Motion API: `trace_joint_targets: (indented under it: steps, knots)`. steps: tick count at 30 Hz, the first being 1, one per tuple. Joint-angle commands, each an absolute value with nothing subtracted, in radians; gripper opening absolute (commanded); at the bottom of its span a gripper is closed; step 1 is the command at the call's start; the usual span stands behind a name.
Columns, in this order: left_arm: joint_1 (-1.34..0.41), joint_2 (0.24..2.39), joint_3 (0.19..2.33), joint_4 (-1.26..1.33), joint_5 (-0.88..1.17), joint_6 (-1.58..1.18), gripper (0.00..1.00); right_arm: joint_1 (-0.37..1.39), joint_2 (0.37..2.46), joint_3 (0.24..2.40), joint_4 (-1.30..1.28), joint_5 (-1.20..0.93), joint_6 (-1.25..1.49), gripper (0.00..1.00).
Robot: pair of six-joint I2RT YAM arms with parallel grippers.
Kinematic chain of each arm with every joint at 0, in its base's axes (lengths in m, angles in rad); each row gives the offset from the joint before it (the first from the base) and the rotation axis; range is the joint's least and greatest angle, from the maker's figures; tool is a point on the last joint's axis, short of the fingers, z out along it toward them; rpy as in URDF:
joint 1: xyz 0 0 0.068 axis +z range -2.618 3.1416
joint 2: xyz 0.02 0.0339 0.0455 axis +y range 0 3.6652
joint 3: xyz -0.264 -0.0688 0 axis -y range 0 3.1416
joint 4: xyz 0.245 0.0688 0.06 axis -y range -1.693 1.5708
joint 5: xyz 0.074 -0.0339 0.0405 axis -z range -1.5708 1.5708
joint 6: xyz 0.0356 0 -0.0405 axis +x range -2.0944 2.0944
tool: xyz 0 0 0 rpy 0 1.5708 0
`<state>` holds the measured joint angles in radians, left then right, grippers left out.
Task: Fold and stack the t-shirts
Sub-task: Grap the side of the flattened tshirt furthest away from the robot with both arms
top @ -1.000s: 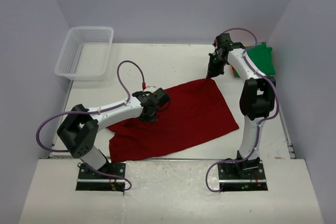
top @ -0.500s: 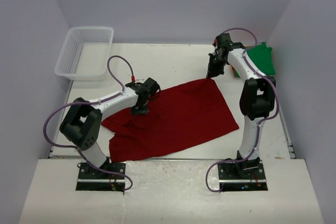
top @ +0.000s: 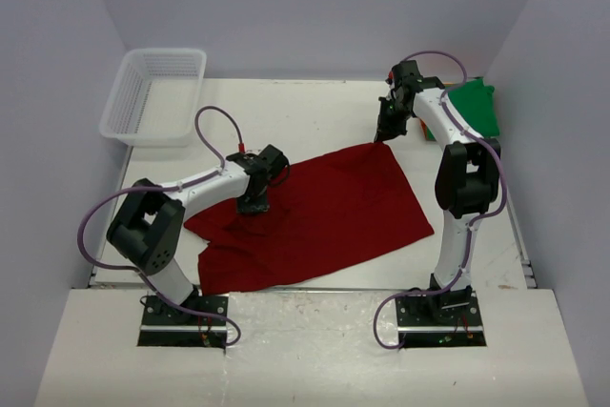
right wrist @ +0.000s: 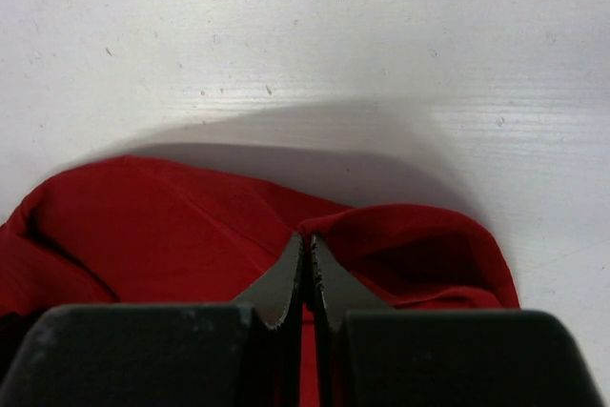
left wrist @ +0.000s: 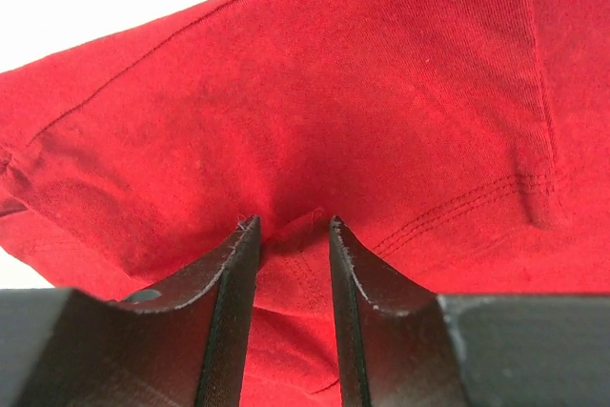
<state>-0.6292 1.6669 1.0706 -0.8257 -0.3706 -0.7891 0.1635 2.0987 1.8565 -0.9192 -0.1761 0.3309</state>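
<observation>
- Dark red t-shirt (top: pixel 324 212): spread over the middle of the white table (top: pixel 315 107), between the two arms, mostly flat with one layer folded in along the left edge.
- Long axis: runs from the near-left corner up to the far-right corner. Near edge lies close to the table's near edge.
- Far-right corner: drawn to a point and lifted slightly off the surface, casting a shadow on the table behind it.
- Appearance: plain deep red knit, fine ribbed weave, double row of hem stitching visible in the left wrist view. Soft creases run out from under the left gripper.
- Left gripper (top: pixel 254 205): low over the left part of the cloth, jaws parted partway. A small pucker of red cloth stands in the gap between the tips. Cannot tell whether the fingers press that pucker.
- Right gripper (top: pixel 384 136): jaws closed tight, pinching the far-right corner of the cloth at the tips.
- Bright green t-shirt (top: pixel 478 107): far right, against the wall, well apart from the red one and partly hidden behind the right arm.
- White mesh basket (top: pixel 143 137): far-left corner of the table, well apart from the cloth.
- Purple cables (top: pixel 212 126): looped above each arm, off the cloth.
</observation>
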Motion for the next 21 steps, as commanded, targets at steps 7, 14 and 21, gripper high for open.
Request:
trace_joint_targets:
  steps: [7, 14, 21]
  knots:
    - [-0.629, 1.621, 1.06, -0.801, -0.313, -0.772, 0.37, 0.17, 2.071, 1.858, -0.9, -0.196, 0.311, 0.0]
    - [-0.629, 1.615, 1.02, -0.781, -0.288, -0.772, 0.36, 0.17, 2.069, 1.858, -0.897, -0.199, 0.313, 0.0]
    - [-0.629, 1.626, 0.999, -0.747, -0.267, -0.765, 0.29, 0.17, 2.068, 1.856, -0.899, -0.198, 0.311, 0.0]
